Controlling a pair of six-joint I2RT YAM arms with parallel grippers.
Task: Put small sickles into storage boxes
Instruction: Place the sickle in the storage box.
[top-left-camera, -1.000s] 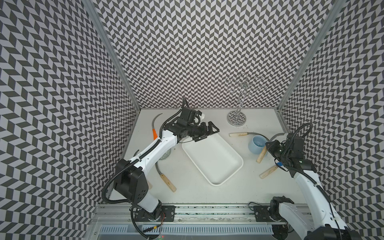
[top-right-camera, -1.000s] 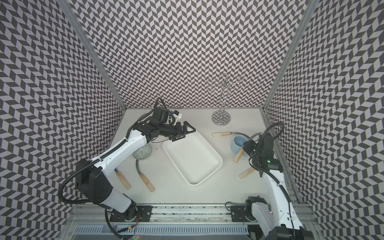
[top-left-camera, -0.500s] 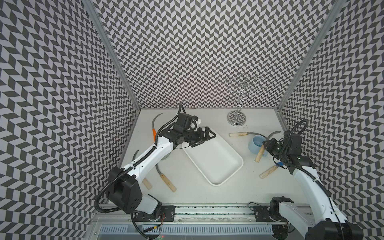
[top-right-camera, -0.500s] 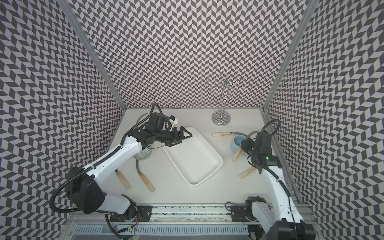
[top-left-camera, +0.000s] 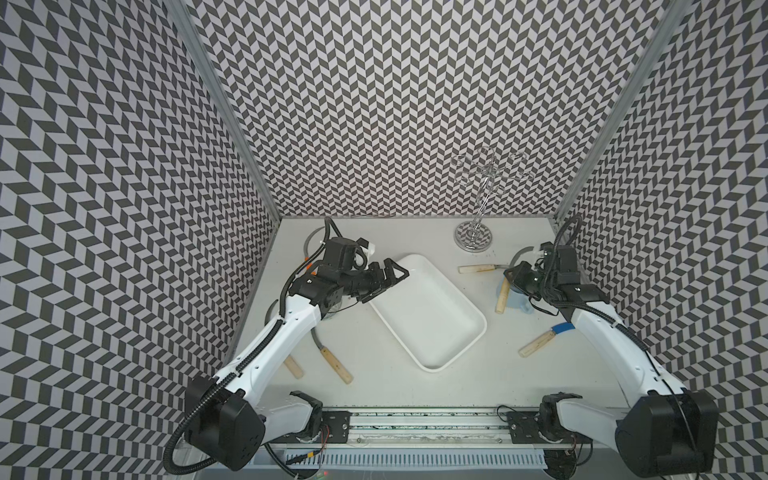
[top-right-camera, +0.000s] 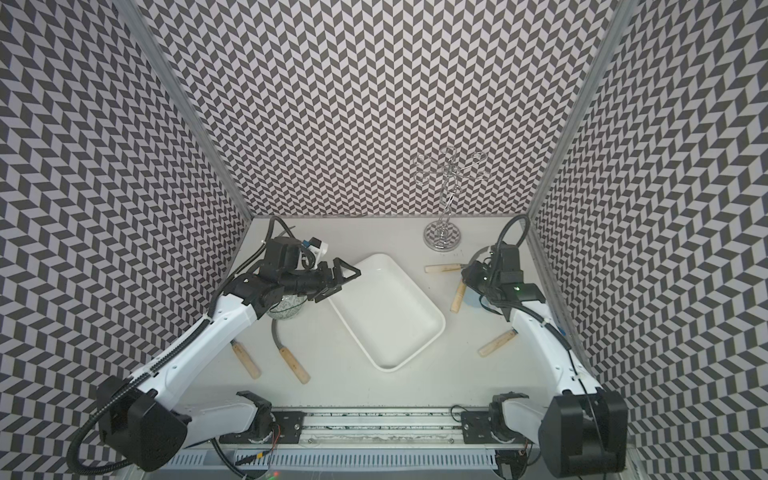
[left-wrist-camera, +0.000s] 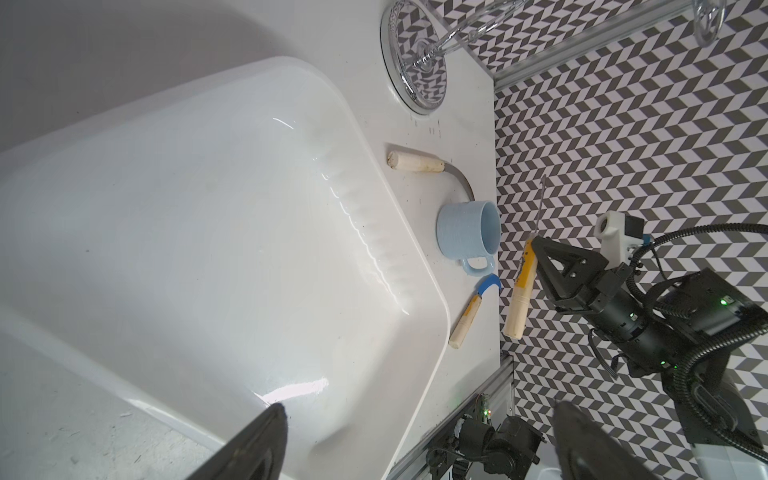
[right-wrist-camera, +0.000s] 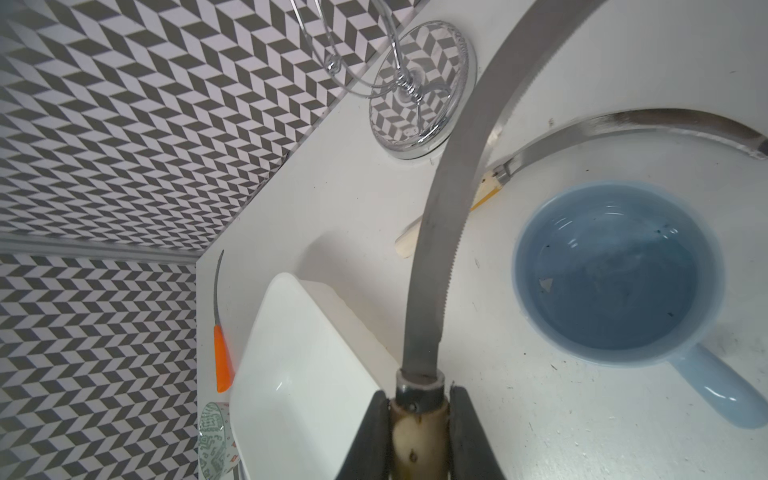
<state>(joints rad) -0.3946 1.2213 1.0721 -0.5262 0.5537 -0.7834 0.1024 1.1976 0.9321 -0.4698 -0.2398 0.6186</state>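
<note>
My right gripper (right-wrist-camera: 419, 419) is shut on the pale wooden handle of a grey-bladed small sickle (right-wrist-camera: 438, 257), held above the table beside the light blue mug (right-wrist-camera: 615, 270); in a top view the handle (top-left-camera: 501, 299) hangs below the gripper (top-left-camera: 515, 279). The white storage box (top-left-camera: 478, 332) lies empty mid-table. Over its far left corner my left gripper (top-left-camera: 388, 282) stands open and holds nothing. Other sickles lie on the table: one by the mug (top-left-camera: 478, 269), a blue-bladed one (top-left-camera: 538, 344), two at the front left (top-left-camera: 336, 370), and an orange-handled one (right-wrist-camera: 222, 357) at the far left.
A patterned grey bowl (top-right-camera: 286, 309) sits partly under my left arm. A wire stand on a round chrome base (top-left-camera: 473, 241) rises at the back. Patterned walls close in three sides, and a rail with the arm bases (top-left-camera: 415, 432) runs along the front.
My right gripper has moved left and away from the front with the sickle in it. My left gripper has drawn back a little to the left, still open.
</note>
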